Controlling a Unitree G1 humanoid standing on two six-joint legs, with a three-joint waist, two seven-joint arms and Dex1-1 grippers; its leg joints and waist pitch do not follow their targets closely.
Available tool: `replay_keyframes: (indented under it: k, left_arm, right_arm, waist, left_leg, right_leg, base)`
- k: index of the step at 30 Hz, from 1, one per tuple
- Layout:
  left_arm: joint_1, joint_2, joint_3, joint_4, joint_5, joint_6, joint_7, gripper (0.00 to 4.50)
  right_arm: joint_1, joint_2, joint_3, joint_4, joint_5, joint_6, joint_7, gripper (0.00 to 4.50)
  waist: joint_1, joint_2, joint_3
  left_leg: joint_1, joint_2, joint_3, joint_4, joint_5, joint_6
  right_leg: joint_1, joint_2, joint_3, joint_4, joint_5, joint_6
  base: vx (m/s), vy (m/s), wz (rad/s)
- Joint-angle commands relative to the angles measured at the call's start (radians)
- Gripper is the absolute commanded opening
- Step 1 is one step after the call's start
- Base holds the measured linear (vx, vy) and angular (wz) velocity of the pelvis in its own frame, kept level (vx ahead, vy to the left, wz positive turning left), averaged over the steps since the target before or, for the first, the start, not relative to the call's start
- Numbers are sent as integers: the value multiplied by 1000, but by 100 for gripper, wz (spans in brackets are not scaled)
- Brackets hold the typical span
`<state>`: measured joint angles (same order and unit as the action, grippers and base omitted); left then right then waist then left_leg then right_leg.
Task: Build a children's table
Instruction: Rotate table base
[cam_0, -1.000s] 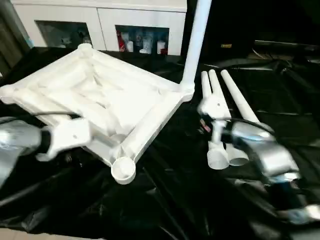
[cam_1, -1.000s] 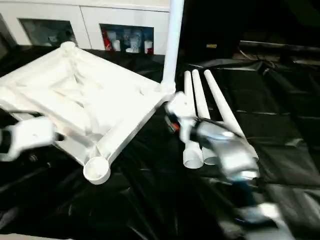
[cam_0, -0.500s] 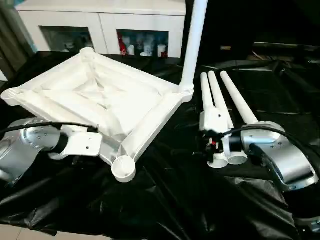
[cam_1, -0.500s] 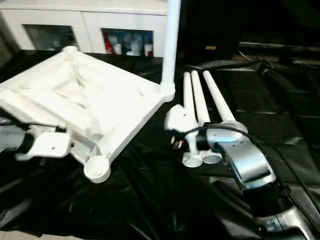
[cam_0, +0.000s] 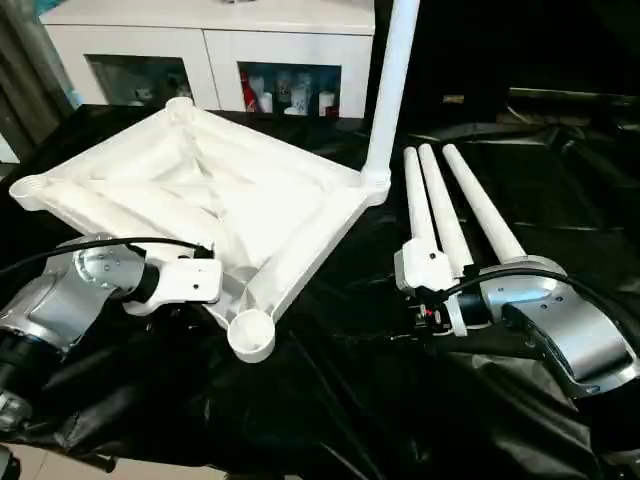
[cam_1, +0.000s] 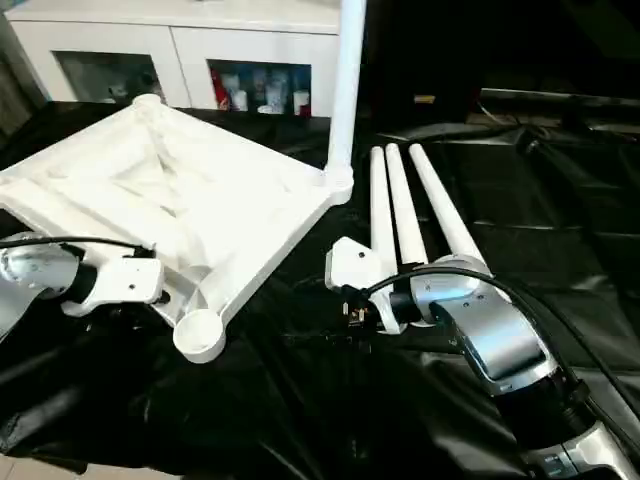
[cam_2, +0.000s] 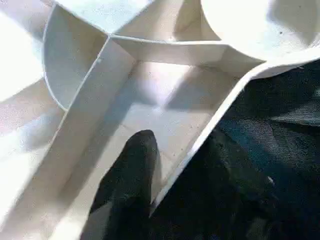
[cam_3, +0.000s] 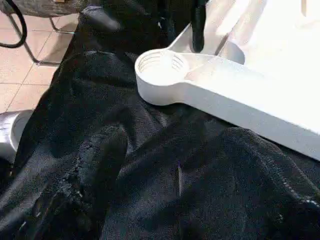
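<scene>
The children's table top (cam_0: 200, 190) lies upside down on black cloth, ribbed underside up. One white leg (cam_0: 390, 90) stands upright in its far right corner. Three loose legs (cam_0: 445, 210) lie side by side to its right. My left gripper (cam_0: 222, 292) is at the near rim beside the empty threaded corner socket (cam_0: 250, 335). One black finger (cam_2: 132, 185) sits inside the rim, the other outside it, closing on the rim wall. My right gripper (cam_0: 400, 322) hovers low over the cloth by the legs' wide ends, open and empty, facing that socket (cam_3: 160, 67).
A white cabinet (cam_0: 210, 40) with glass doors stands behind the table. Crumpled black cloth (cam_0: 330, 410) covers the whole work surface and drops off at the near edge, where tiled floor (cam_3: 30, 65) shows.
My left gripper has moved in to the near rim by the corner socket and its jaws have narrowed onto it. My right gripper has drawn back towards me from over the loose legs.
</scene>
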<state>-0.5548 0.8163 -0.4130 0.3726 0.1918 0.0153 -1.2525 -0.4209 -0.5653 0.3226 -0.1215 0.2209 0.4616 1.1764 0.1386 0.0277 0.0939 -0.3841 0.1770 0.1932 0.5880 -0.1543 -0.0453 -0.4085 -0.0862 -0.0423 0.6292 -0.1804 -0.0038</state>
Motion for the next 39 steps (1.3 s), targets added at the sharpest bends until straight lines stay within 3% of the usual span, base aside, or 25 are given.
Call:
replay_keyframes:
  k: [1,5,9,14,17,20,22,23,25,27,28,30,33,34,38,39]
  left_arm:
    - [0,-1,1,-5,-6,66,-13,125]
    - [32,-11,25,-81,-61,221,-55,111]
    - [54,-53,51,-127,-89,273,-7,92]
    - [59,-163,84,-150,-80,314,130,64]
    - [59,-198,94,-156,-81,332,170,48]
    - [63,-213,97,-165,-89,323,187,33]
    - [75,-217,96,-172,-95,258,194,12]
    - [85,-215,93,-172,-95,197,193,12]
    - [94,-213,101,-171,-124,151,163,57]
    - [93,-211,117,-171,-146,145,151,66]
    - [93,-208,149,-181,-178,126,144,72]
    - [92,-210,180,-189,-201,105,157,112]
    - [93,-208,240,-217,-257,132,152,113]
    - [92,-207,268,-230,-284,162,155,113]
    - [92,-197,323,-259,-287,227,234,111]
    - [93,-197,325,-265,-287,233,238,111]
  right_arm:
    - [0,-12,7,-29,-4,7,6,350]
    - [-4,-14,15,-22,-5,1,2,350]
    - [-3,-14,13,-16,-10,-5,-4,350]
    - [0,-10,8,-16,-12,-6,-16,350]
    - [2,-10,7,-18,-13,-5,-21,350]
    - [5,-12,7,-20,-13,-4,-24,350]
    - [8,-13,5,-24,-12,-3,-28,350]
    - [11,-14,3,-26,-10,-1,-32,350]
    - [16,-16,-3,-29,-8,0,-41,350]
    - [16,-14,-10,-31,-5,2,-47,350]
    - [17,-6,-28,-38,10,15,-60,350]
    - [20,5,-47,-47,30,32,-74,350]
    - [18,37,-83,-45,44,60,-133,350]
    - [8,63,-101,-25,32,66,-188,350]
    - [-50,215,-219,96,-6,156,-494,385]
    - [-52,224,-226,101,-11,165,-515,388]
  waist:
    - [1,15,-83]
    - [-4,12,-86]
    - [-9,11,-87]
    - [-8,10,-87]
    - [-9,9,-88]
    - [-12,7,-91]
    - [-14,6,-93]
    - [-16,1,-93]
    - [-16,4,-96]
    - [-14,5,-97]
    - [-14,-1,-97]
    - [-12,-1,-94]
    - [-13,-7,-90]
    - [-12,-3,-89]
    - [-26,-9,-84]
    - [-30,-8,-79]
  left_leg:
    - [29,51,-34,-75,-365,-46]
    - [25,49,-32,-74,-334,-40]
    - [23,47,-29,-69,-317,-25]
    - [26,47,-29,-66,-329,-18]
    - [21,46,-33,-68,-326,-15]
    - [20,46,-34,-67,-321,-13]
    - [19,45,-33,-66,-313,-8]
    - [15,44,-33,-65,-305,-2]
    - [18,46,-31,-64,-291,1]
    - [19,46,-29,-62,-282,6]
    - [17,45,-28,-62,-275,9]
    - [16,45,-28,-62,-270,13]
    - [17,45,-27,-64,-278,12]
    - [19,45,-28,-65,-286,5]
    - [23,40,-31,-70,-325,-32]
    - [28,40,-30,-71,-348,-41]
  right_leg:
    - [34,-63,42,-79,-292,-218]
    - [39,-64,41,-73,-263,-230]
    - [40,-61,41,-75,-247,-242]
    - [38,-62,41,-86,-329,-213]
    - [41,-61,39,-88,-353,-193]
    - [41,-60,38,-88,-342,-188]
    - [41,-59,39,-87,-327,-190]
    - [44,-60,38,-89,-320,-189]
    - [41,-59,39,-85,-299,-191]
    - [40,-58,38,-82,-271,-202]
    - [41,-56,37,-81,-254,-208]
    - [40,-58,37,-80,-257,-212]
    - [38,-58,37,-81,-298,-197]
    - [35,-60,37,-83,-323,-194]
    - [27,-56,34,-87,-399,-175]
    - [19,-55,37,-90,-426,-166]
  base:
    - [0,0,0]
    - [0,0,0]
    - [0,0,0]
    - [0,0,0]
    - [0,0,0]
    - [0,0,0]
    - [0,0,0]
    - [0,0,0]
    - [0,0,0]
    - [0,0,0]
    - [0,0,0]
    - [0,0,0]
    - [0,0,0]
    - [0,0,0]
    - [0,0,0]
    - [0,0,0]
